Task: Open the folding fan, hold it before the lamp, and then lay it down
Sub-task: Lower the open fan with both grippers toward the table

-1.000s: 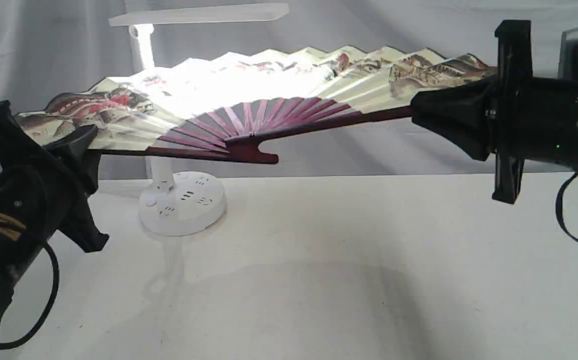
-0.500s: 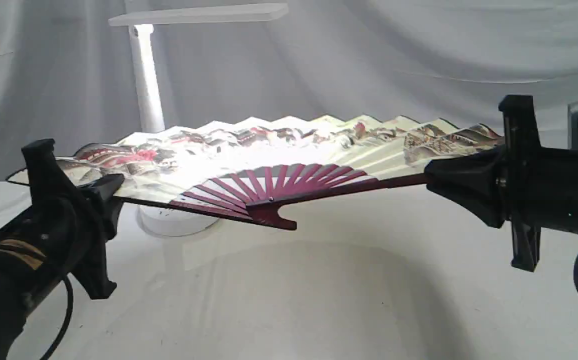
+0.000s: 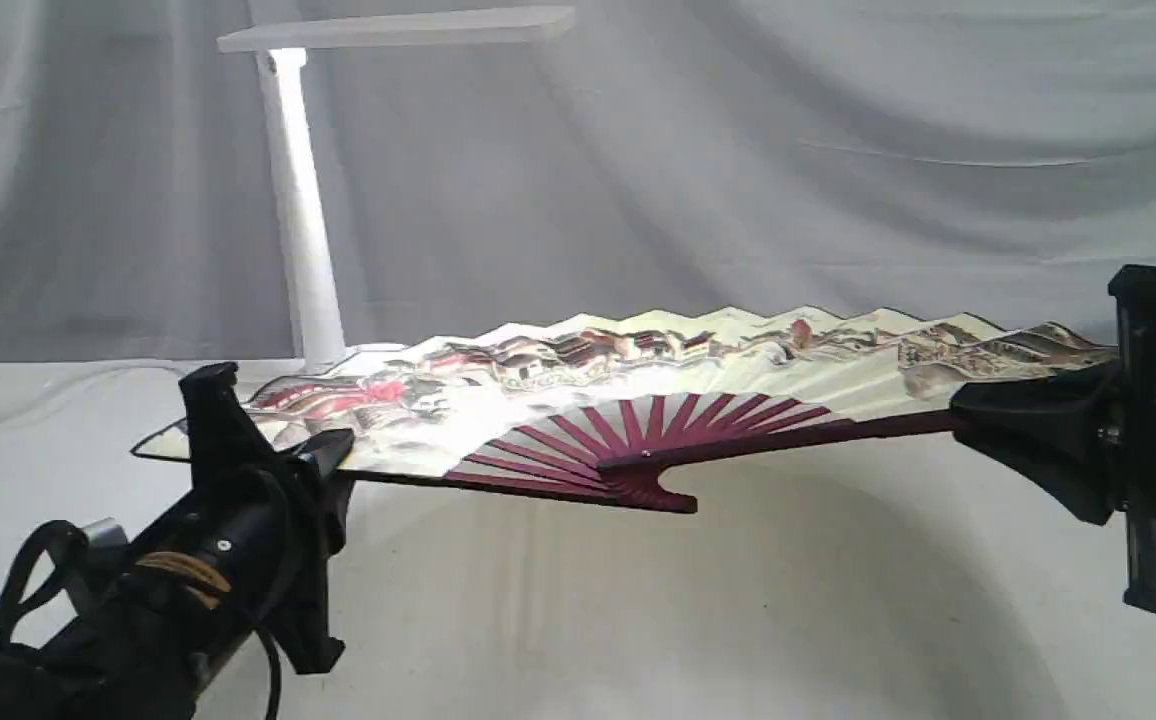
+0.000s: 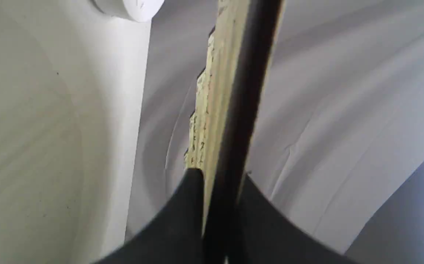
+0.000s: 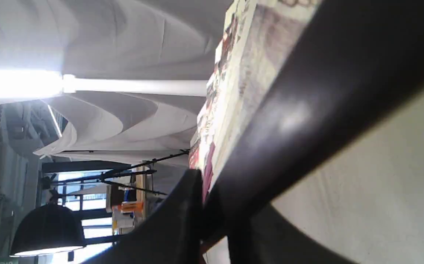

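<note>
The folding fan (image 3: 638, 365) is spread wide open and lies nearly flat in the air, a little above the table, with its painted leaf facing up. My left gripper (image 3: 323, 455) is shut on its left outer rib, and my right gripper (image 3: 968, 415) is shut on its right outer rib. The left wrist view shows the dark rib (image 4: 241, 110) clamped between the black fingers (image 4: 190, 205). The right wrist view shows the same grip on the fan (image 5: 307, 91). The white lamp (image 3: 300, 220) stands behind the fan's left half, its base hidden by the leaf.
The lamp's flat head (image 3: 398, 28) reaches rightward high above the fan. A pale tabletop (image 3: 578, 620) lies under the fan. Grey draped cloth (image 3: 788, 150) closes off the back. The lamp's round base (image 4: 131, 7) shows in the left wrist view.
Both grippers have carried the open fan down from just under the lamp head to low over the table, and somewhat to the right. Neither grip has changed.
</note>
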Action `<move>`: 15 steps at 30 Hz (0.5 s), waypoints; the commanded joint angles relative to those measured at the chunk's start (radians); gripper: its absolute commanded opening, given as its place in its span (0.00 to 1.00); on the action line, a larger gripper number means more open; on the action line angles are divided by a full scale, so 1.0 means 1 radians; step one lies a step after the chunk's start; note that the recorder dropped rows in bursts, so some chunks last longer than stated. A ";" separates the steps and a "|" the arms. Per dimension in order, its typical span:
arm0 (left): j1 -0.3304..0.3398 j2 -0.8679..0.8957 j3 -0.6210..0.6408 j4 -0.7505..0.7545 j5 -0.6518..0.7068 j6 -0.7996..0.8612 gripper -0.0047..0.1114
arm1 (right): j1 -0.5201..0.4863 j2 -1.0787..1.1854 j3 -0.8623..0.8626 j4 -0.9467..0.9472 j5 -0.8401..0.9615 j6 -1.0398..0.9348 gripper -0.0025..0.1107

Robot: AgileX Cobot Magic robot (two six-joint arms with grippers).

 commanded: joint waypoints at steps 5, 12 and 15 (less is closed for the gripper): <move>-0.051 0.081 -0.124 -0.143 -0.062 -0.047 0.04 | -0.060 0.001 0.007 -0.027 -0.097 -0.072 0.02; -0.071 0.154 -0.217 -0.116 -0.060 -0.047 0.04 | -0.130 0.019 0.007 -0.027 -0.104 -0.073 0.02; -0.077 0.177 -0.263 -0.113 -0.058 -0.047 0.04 | -0.130 0.076 0.007 -0.027 -0.104 -0.077 0.02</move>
